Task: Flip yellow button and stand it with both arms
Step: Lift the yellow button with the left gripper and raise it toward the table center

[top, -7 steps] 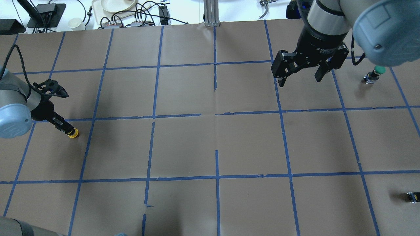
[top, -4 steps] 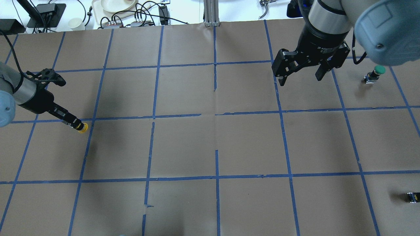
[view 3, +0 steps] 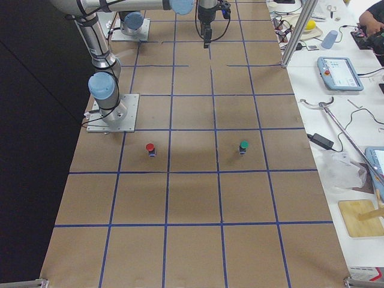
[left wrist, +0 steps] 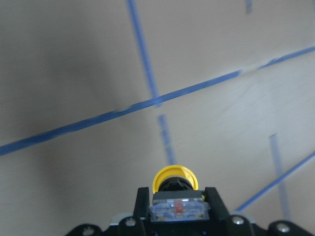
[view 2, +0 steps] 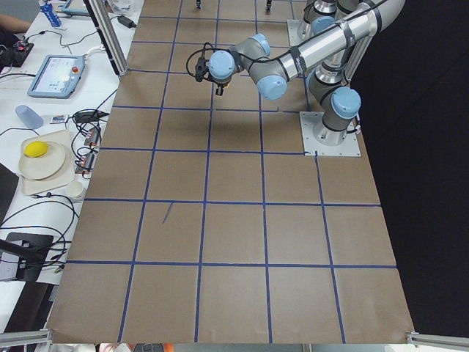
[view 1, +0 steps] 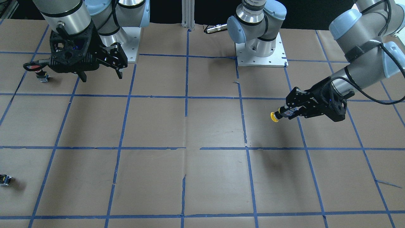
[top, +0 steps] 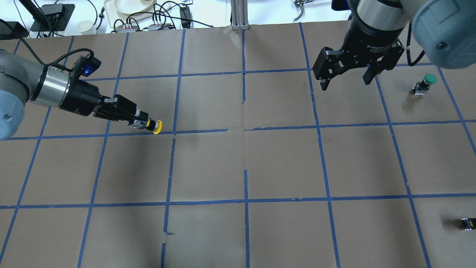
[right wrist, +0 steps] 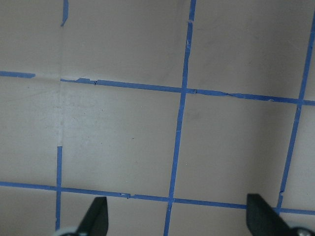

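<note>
The yellow button (top: pixel 157 127) has a round yellow cap on a dark body. My left gripper (top: pixel 143 123) is shut on its body and holds it tilted downward above the table, cap pointing toward the table's middle. It also shows in the front-facing view (view 1: pixel 274 117), with its shadow on the paper below. In the left wrist view the yellow cap (left wrist: pixel 174 178) sticks out beyond the shut fingers (left wrist: pixel 212 201). My right gripper (top: pixel 344 85) hangs open and empty over the far right part of the table, also in the front-facing view (view 1: pixel 102 77). The right wrist view shows only bare paper between its fingers (right wrist: pixel 96 219).
A green-capped button (top: pixel 427 81) stands to the right of my right gripper. A red-capped button (view 3: pixel 150 148) stands nearer the robot base. Its small dark body shows at the right edge. Brown paper with blue tape lines (top: pixel 245 201) covers the table.
My left gripper has carried the yellow button from the table's left edge toward the middle and turned it partway up, still tilted downward. My right gripper has drifted slightly farther away, still open.
</note>
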You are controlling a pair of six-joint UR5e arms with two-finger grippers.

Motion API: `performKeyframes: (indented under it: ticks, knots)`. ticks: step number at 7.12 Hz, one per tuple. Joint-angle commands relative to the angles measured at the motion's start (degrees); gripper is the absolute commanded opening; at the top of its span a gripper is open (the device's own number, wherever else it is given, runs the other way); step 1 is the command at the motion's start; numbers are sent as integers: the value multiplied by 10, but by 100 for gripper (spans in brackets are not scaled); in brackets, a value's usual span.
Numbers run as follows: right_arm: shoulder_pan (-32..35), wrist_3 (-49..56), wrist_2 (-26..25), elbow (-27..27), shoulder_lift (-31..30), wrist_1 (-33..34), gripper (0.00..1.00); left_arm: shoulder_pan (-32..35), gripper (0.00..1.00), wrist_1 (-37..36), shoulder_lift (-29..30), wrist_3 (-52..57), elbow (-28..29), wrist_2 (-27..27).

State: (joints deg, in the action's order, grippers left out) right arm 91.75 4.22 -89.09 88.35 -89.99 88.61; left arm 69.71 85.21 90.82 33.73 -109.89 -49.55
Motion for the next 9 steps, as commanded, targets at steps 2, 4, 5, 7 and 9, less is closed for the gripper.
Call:
performKeyframes:
  ticks: [2,4,5,7,9]
  knots:
    - [-7,3,1,-10,-10,-7,100,73,27,11,-24,-129,-4,196]
    - [-3,-2,1,-24,-20,-17,100,108,27,3,-43,-230,-1,286]
    - [-8,-1,4,-28,-22,-86,100,109,27,5,-55,-237,-6,325]
    - [-52,-83,118,-22,-20,-94,100,108,27,4,-53,-270,-8,384]
    - [-111,-98,240,-13,-19,-160,99,111,27,5,-49,-280,-7,413]
